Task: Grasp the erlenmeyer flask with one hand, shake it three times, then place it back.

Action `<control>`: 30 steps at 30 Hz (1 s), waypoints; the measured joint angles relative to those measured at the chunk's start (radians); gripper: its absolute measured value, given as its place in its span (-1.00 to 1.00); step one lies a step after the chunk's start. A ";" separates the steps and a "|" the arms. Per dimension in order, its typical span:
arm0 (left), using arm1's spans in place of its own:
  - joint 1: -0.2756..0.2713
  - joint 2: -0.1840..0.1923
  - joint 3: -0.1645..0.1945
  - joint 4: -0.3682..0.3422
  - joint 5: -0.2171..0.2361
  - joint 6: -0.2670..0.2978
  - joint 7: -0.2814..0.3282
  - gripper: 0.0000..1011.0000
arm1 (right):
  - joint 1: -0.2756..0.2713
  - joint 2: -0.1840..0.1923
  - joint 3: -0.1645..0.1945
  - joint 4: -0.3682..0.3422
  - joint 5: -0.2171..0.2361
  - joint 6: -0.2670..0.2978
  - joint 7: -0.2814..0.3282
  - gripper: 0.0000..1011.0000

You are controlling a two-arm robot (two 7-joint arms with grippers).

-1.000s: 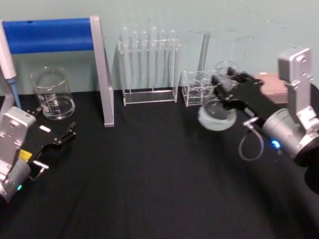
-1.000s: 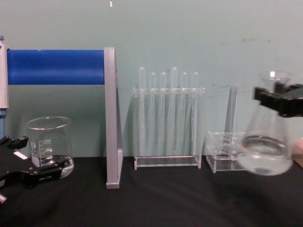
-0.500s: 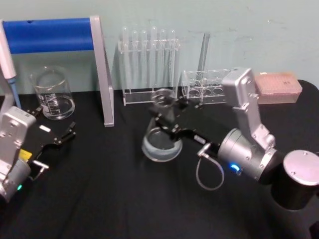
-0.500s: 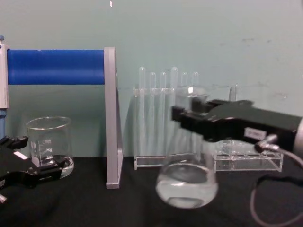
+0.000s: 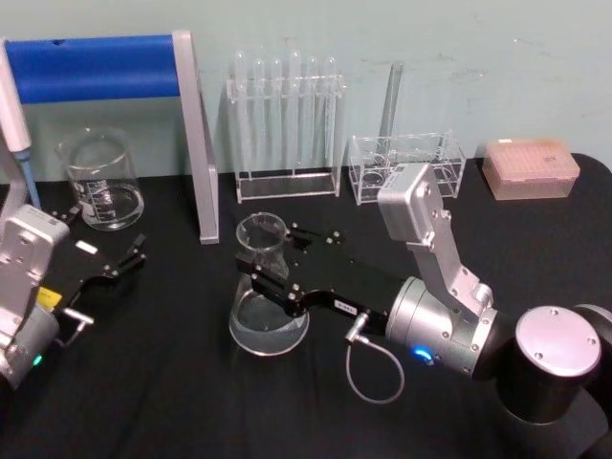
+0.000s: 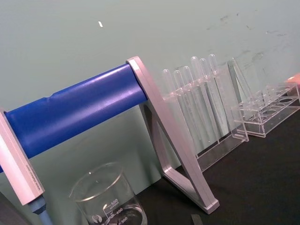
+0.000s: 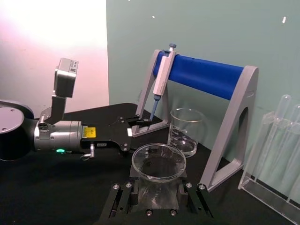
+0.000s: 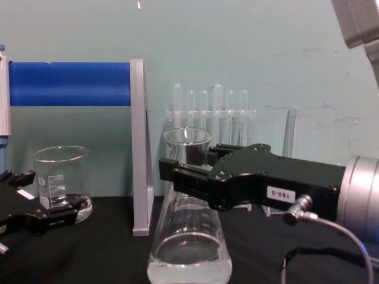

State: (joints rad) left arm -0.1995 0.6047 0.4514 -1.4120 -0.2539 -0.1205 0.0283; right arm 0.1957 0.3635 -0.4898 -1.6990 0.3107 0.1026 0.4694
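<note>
The erlenmeyer flask [image 5: 270, 325] is clear glass with a little liquid in its wide base and stands upright in the middle of the black table. My right gripper [image 5: 273, 284] reaches in from the right and is shut on its neck just below the flared lip. In the chest view the flask [image 8: 189, 248] sits low, with the right gripper [image 8: 186, 177] clamped across the neck; I cannot tell whether the base touches the table. The right wrist view looks down into the flask's mouth [image 7: 158, 161]. My left gripper [image 5: 105, 268] rests open at the left, holding nothing.
A glass beaker [image 5: 100, 182] stands at the back left beside a blue-barred grey stand [image 5: 196, 143] holding a pipette [image 5: 14, 124]. Along the back wall are a test tube rack [image 5: 287, 124], a small clear rack [image 5: 406, 167] and a pink tip box [image 5: 531, 167].
My right gripper has carried the flask from the back right, leftward and toward me, and down to the middle of the table. The left arm has not moved.
</note>
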 joint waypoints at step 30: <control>0.000 0.000 0.000 0.000 0.000 0.000 0.000 0.98 | 0.015 0.015 0.241 0.103 -0.017 -0.018 -0.220 -0.10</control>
State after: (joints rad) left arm -0.1996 0.6047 0.4514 -1.4120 -0.2539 -0.1205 0.0283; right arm 0.2106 0.3790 -0.2487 -1.5959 0.2935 0.0844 0.2497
